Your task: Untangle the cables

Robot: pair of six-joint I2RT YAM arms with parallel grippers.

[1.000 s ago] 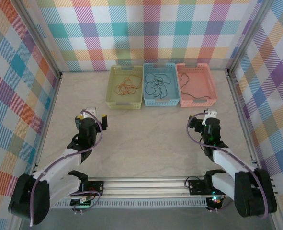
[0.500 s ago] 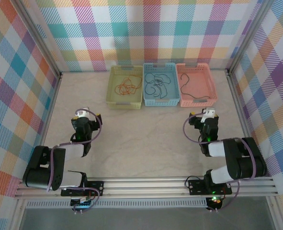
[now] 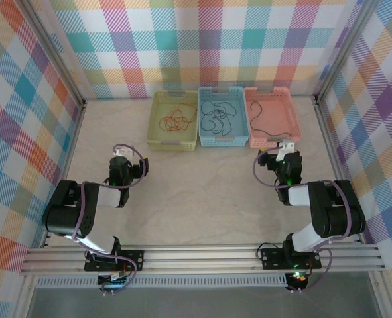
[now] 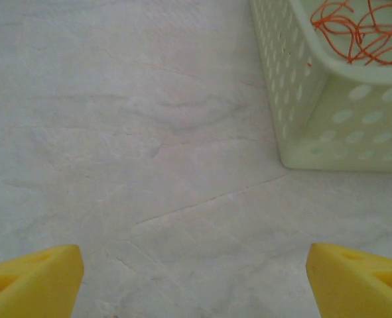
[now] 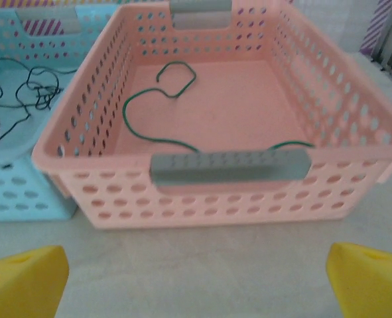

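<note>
An orange-red cable point(image 3: 172, 120) point(image 4: 355, 30) lies bunched in the yellow-green basket point(image 3: 153, 127) point(image 4: 315, 119). A black cable point(image 3: 217, 116) point(image 5: 10, 93) lies looped in the blue basket point(image 3: 222, 142) point(image 5: 23, 192). A dark green cable point(image 3: 262, 123) point(image 5: 149, 129) curves across the pink basket point(image 3: 296, 126) point(image 5: 229, 199). My left gripper point(image 3: 122, 158) point(image 4: 196, 278) is low over the table, near-left of the yellow-green basket, open, with bare table between its yellow fingers point(image 4: 33, 278). My right gripper point(image 3: 286, 150) point(image 5: 196, 278) faces the pink basket's near wall, open and holding nothing, fingers point(image 5: 371, 278) wide apart.
The three baskets stand side by side at the back of the marble-patterned table point(image 3: 196, 192). Plaid walls with metal posts point(image 3: 331, 142) close in the left, right and back. An aluminium rail point(image 3: 202, 255) runs along the near edge at the arm bases.
Both arms have moved, elbows swung forward and inward. The right gripper has moved a little nearer the pink basket. The cables lie as before.
</note>
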